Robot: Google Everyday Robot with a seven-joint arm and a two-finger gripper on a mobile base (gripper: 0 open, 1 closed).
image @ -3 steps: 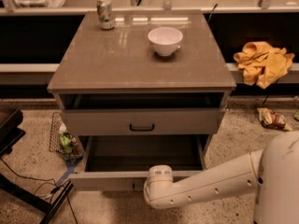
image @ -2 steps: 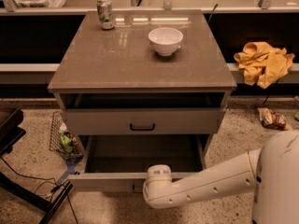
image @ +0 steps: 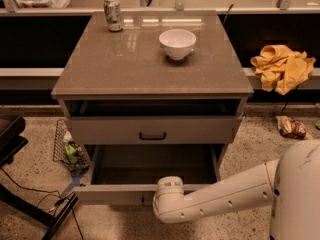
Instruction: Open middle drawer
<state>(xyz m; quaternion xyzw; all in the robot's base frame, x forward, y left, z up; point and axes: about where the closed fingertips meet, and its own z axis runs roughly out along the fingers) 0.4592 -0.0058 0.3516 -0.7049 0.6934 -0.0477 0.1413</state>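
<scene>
Risk now is overpulling: the middle drawer [image: 110, 194] already juts well beyond the front edge of the bench [image: 135, 69]. Further hauling could jam it at its stops or shake the white bowl [image: 177, 43] and drink can [image: 113, 14] near the back edge. The gripper [image: 156, 201] sits at the drawer's front panel; whether it clasps anything, I cannot tell.

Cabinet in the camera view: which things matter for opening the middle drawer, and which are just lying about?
For the job: middle drawer, pulled out; gripper, at its front edge.
Lying about: white bowl and can on the cabinet top; yellow cloth at right; wire basket low at left.
</scene>
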